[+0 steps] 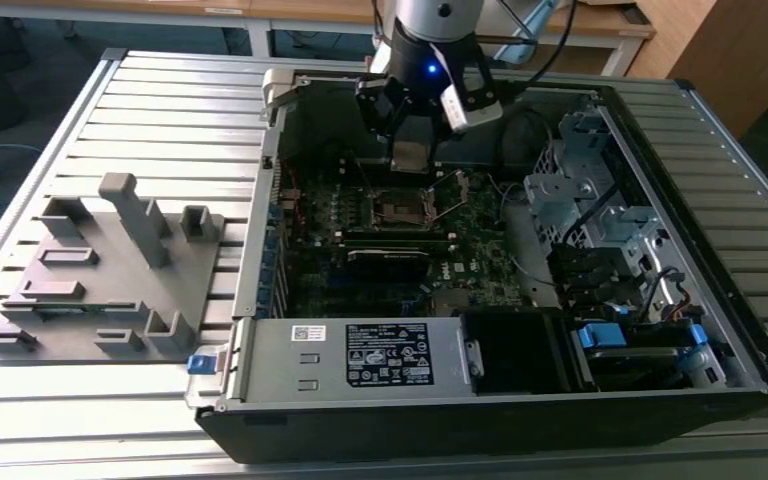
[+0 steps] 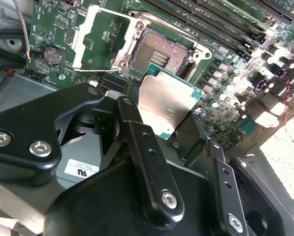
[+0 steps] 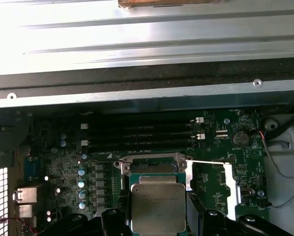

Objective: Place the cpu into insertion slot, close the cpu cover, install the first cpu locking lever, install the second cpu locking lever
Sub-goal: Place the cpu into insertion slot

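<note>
One computer case (image 1: 491,415) lies open on its side on a ribbed grey metal table (image 1: 157,110). In the exterior view, a grey fixture plate (image 1: 104,270) with upright blocks rests on the ribs at nine o'clock from the case. Wooden desks (image 1: 304,12) stand at twelve o'clock beyond the table's far edge. A wooden cabinet (image 1: 731,50) stands at two o'clock, and dark floor (image 1: 11,60) shows at ten o'clock.

Inside the case, the green circuit board (image 1: 357,270) has a labelled power supply (image 1: 357,355) at six o'clock and a metal drive cage (image 1: 584,190) at three o'clock.

The gripper (image 1: 411,150) hangs over the board, at twelve o'clock from the insertion slot (image 1: 398,208) in the exterior view. Its jaws are pinched on opposite edges of the cpu (image 2: 166,105), whose dull silver top faces both wrist cameras (image 3: 156,206). The chip is held clear above the insertion slot (image 2: 161,54), near it but apart. The slot is bare, with its contact field exposed.

The cpu cover (image 2: 81,34) is swung open just beside the slot, and green board shows through its window. In the first wrist view the cover (image 3: 229,184) and the long black memory slots (image 3: 137,135) both border the socket.
</note>
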Tool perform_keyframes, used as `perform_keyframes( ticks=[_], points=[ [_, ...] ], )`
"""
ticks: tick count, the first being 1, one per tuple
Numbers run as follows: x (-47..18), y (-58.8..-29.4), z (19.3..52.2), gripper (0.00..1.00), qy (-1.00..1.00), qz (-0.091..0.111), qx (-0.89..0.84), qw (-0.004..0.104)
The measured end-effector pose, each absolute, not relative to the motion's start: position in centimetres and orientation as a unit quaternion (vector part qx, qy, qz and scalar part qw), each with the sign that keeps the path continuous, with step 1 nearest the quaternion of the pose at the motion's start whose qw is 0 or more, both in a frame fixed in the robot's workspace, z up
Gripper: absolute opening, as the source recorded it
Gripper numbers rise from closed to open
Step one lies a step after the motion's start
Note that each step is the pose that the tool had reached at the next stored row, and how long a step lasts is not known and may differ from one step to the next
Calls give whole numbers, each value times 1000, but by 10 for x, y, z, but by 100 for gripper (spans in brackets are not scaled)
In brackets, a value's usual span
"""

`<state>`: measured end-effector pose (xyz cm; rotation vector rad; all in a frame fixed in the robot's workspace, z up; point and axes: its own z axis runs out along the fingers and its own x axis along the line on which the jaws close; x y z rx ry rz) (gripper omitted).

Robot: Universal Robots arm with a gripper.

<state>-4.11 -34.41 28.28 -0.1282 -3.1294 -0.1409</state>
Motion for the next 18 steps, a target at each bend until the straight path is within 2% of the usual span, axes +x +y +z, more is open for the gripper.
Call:
perform_keyframes(
  ticks=[18],
  points=[
    [-41,-344,279,54,-986,-45,-158,-2]
  ],
)
